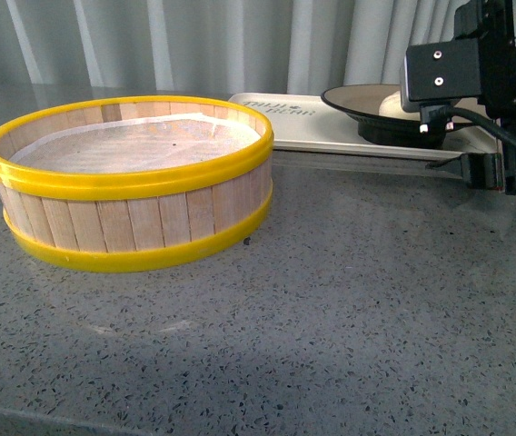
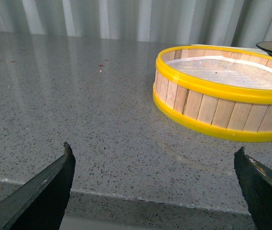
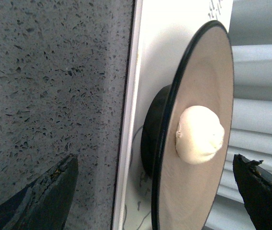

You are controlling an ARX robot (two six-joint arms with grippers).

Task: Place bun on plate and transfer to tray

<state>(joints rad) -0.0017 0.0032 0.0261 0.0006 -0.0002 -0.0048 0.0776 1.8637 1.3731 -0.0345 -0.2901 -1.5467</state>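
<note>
The white bun (image 3: pixel 199 135) sits in the middle of the tan plate with the black rim (image 3: pixel 208 72). The plate stands on the cream-white tray (image 3: pixel 174 28). In the front view the tray (image 1: pixel 331 134) lies at the back right, with the plate (image 1: pixel 358 98) on it and the bun (image 1: pixel 390 104) partly hidden by my right arm. My right gripper (image 3: pixel 155 160) is open, its fingers on either side of the plate's near edge and apart from it. My left gripper (image 2: pixel 154 146) is open and empty over the counter's front edge. It is out of the front view.
A yellow-rimmed wooden steamer basket (image 1: pixel 131 182) with a paper liner stands at the left middle of the grey speckled counter (image 1: pixel 349 300), close to the tray. It also shows in the left wrist view (image 2: pixel 222 86). Grey curtains hang behind.
</note>
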